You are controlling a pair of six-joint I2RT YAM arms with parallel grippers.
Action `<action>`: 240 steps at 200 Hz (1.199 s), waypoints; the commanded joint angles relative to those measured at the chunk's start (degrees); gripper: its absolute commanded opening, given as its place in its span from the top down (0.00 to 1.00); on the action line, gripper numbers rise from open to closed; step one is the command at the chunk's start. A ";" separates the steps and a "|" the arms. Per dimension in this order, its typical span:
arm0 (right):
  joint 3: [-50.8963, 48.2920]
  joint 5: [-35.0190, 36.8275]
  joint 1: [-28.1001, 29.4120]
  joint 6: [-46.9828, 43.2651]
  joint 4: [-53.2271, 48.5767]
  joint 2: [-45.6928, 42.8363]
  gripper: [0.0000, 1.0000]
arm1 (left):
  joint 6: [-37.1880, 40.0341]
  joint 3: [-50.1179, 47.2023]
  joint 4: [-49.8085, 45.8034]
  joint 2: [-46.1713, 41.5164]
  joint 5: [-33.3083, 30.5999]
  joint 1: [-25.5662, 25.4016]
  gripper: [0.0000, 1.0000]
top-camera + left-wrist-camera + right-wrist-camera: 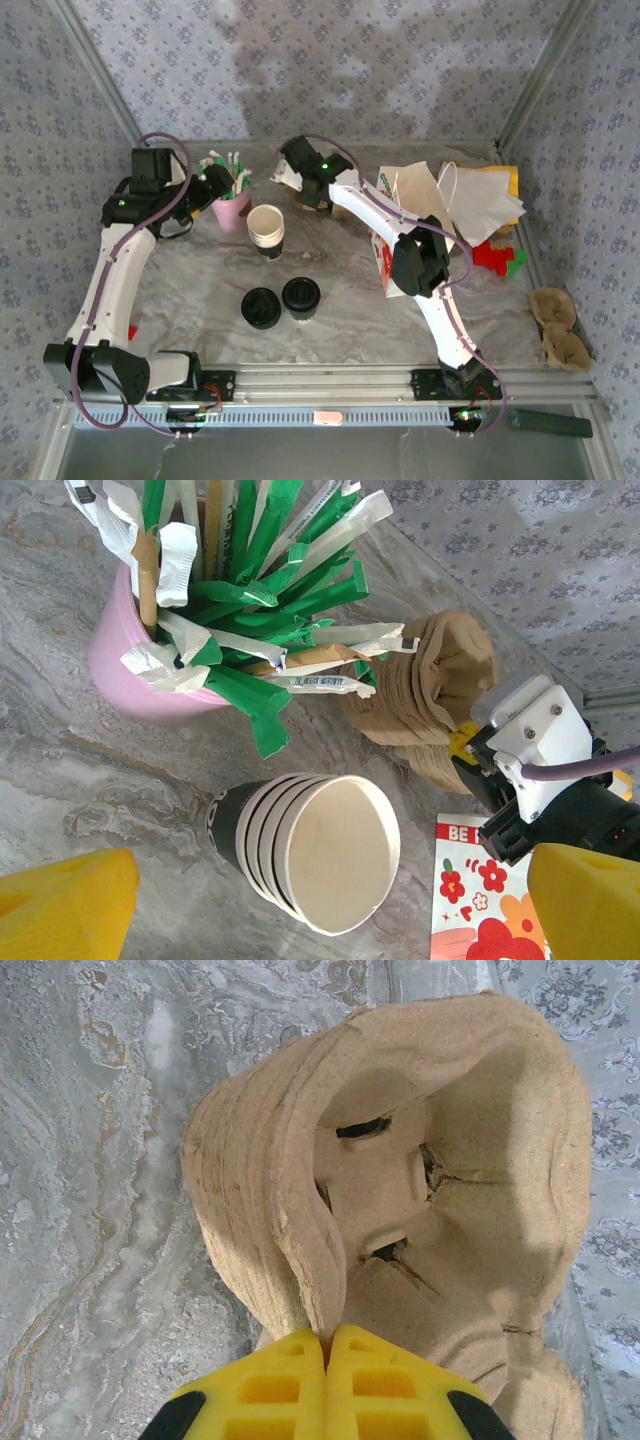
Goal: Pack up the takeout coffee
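**Coffee sits alone while both tools work at the back**

The takeout coffee [301,297] stands on the desk [200,270] near its front middle, black lid on, with a sliver of white cup showing beneath. Just beside it on the left is a low pile of lids [261,308]. Neither tool is near it.

The left tool [325,880] is released, its yellow fingers [60,905] spread wide at either side of the wrist view. Between them, below, is the stack of paper cups [320,850]. Beyond that stack stands the pink cup [130,670], stuffed with green and white wrapped sticks and packets.

The right tool [328,1345] is clenched, with its yellow fingers pressed together. Their tips meet a ridge of the brown cardboard cup trays [400,1160] at the back of the desk. Whether a thin edge of tray is pinched in that seam cannot be told.

Paper bags [450,200] lie at the back right.
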 commanded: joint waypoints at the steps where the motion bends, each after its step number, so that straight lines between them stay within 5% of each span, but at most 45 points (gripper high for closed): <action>1: 1.93 -1.34 -0.65 1.35 -0.81 0.90 1.00 | -0.20 2.18 0.57 -0.42 0.39 -0.28 0.00; 151: 2.33 -7.69 -2.65 10.20 -1.85 -2.54 1.00 | -0.81 3.29 -0.31 -0.86 -0.23 -1.31 0.00; 240: -5.37 -14.28 -6.31 17.79 2.80 -9.65 1.00 | -1.69 5.88 -0.35 1.44 -2.23 -5.31 0.00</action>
